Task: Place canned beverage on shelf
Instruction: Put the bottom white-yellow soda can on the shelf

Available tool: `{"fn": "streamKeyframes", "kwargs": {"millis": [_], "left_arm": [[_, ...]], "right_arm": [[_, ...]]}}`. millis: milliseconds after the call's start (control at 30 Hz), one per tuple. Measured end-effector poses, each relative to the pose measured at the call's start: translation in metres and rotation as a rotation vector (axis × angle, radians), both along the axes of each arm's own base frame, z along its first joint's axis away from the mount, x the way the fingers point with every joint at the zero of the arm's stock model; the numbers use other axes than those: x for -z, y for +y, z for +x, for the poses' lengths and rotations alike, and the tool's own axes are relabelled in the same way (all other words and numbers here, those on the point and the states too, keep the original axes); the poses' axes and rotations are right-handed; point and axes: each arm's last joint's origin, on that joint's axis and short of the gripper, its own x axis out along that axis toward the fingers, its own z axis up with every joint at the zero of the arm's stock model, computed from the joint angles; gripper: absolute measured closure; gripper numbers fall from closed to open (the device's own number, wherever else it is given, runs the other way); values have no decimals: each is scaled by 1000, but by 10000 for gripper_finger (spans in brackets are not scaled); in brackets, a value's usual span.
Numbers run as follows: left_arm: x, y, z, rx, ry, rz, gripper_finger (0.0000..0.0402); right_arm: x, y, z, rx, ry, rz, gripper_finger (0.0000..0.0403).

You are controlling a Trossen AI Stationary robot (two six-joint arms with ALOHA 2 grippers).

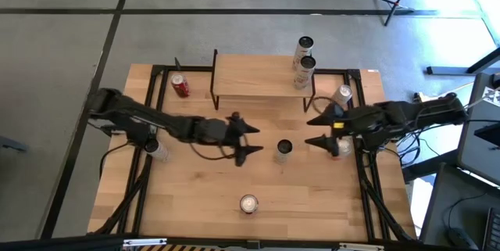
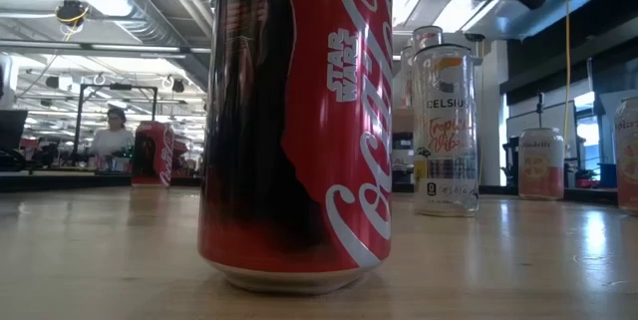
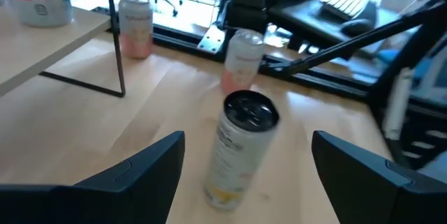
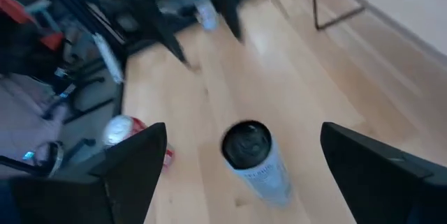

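Observation:
A tall silver can with a dark top [image 1: 283, 151] stands upright on the table's middle, between my two grippers. It also shows in the left wrist view [image 3: 241, 147] and the right wrist view [image 4: 255, 158]. My left gripper [image 1: 250, 139] is open, a little to the can's left, fingers pointing at it. My right gripper [image 1: 310, 131] is open, a little to the can's right, pointing at it. The shelf [image 1: 258, 75], a low light-wood board on black legs, stands at the table's far side, with two cans [image 1: 306, 67] at its right end.
A red cola can [image 1: 248, 203] stands near the front edge and fills the low view [image 2: 299, 121]. Another red can [image 1: 180, 87] stands left of the shelf. A pale can [image 1: 342, 95] stands at the right, one [image 1: 158, 151] under the left arm.

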Motion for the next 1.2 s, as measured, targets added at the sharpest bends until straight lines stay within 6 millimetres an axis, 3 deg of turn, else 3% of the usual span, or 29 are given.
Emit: {"fn": "streamKeyframes", "kwargs": {"millis": [233,433,1100,1200], "left_arm": [[21,7,54,42,52,9,100],[27,7,80,47,53,12,100],[66,6,99,60,98,-14,101],[66,6,101,49,79,-38,116]], "right_arm": [[-5,-3,-16,-18,-20,8,38],[-3,-5,-25,-28,22,18,38],[0,-5,-27,-36,56,5,38],[1,-5,-26,-36,61,2,38]]}}
